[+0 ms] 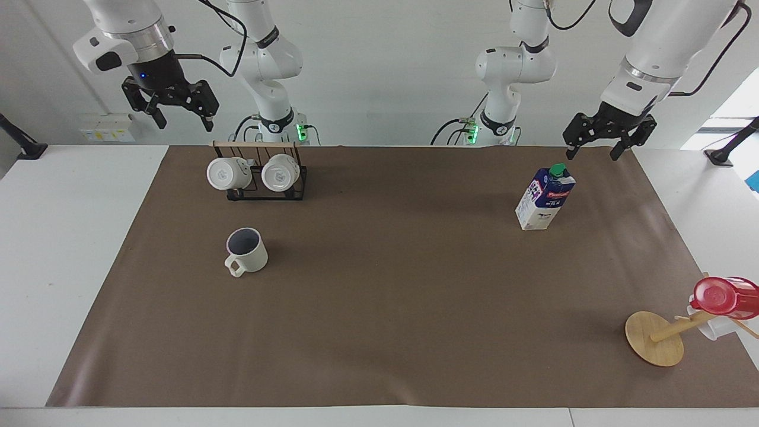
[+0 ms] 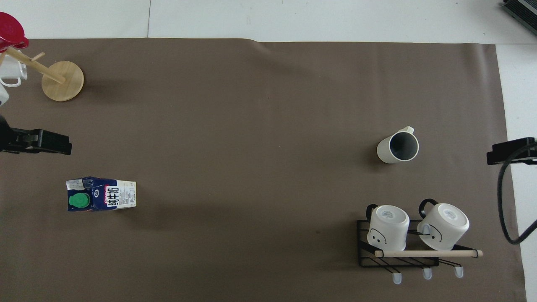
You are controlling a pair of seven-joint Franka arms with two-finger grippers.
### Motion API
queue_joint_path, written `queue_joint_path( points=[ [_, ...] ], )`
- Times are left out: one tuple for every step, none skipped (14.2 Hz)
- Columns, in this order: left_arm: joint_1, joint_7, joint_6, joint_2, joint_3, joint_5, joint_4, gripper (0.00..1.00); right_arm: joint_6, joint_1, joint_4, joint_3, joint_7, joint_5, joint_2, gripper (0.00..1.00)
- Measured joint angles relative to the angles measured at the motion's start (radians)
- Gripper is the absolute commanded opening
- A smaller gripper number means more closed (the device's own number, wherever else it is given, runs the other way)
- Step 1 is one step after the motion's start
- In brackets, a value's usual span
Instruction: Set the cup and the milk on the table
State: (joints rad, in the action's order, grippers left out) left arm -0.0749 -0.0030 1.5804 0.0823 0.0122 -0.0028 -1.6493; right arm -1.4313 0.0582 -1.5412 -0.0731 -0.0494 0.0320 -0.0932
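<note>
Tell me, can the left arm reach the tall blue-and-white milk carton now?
Probably yes. The left gripper hangs open, raised well above and to one side of the blue-and-white milk carton, which stands upright and alone on the brown table sheet; nothing blocks it.
</note>
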Motion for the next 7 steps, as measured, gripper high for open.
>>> queue_joint_path(
  points=[
    [0.0,0.0,0.0,0.0,0.0,0.0,0.0,1.0,0.0,0.0,0.0,0.0,0.0,0.0,0.0,1.0],
    [0.0,0.0,0.0,0.0,0.0,0.0,0.0,1.0,0.0,0.0,0.0,0.0,0.0,0.0,0.0,1.0],
    [0.0,0.0,0.0,0.0,0.0,-0.002,0.0,1.0,0.0,0.0,0.0,0.0,0.0,0.0,0.0,1.0],
    [0.0,0.0,0.0,0.0,0.0,-0.007,0.0,1.0,0.0,0.0,0.0,0.0,0.0,0.0,0.0,1.0],
    [0.0,0.0,0.0,0.0,0.0,-0.011,0.001,1.0,0.0,0.0,-0.001,0.0,0.0,0.0,0.0,1.0],
    [0.0,0.0,0.0,0.0,0.0,-0.013,0.001,1.0,-0.002,0.0,-0.001,0.0,0.0,0.0,0.0,1.0],
    [0.0,0.0,0.0,0.0,0.0,-0.014,0.002,1.0,-0.002,0.0,-0.001,0.0,0.0,0.0,0.0,1.0]
  ],
)
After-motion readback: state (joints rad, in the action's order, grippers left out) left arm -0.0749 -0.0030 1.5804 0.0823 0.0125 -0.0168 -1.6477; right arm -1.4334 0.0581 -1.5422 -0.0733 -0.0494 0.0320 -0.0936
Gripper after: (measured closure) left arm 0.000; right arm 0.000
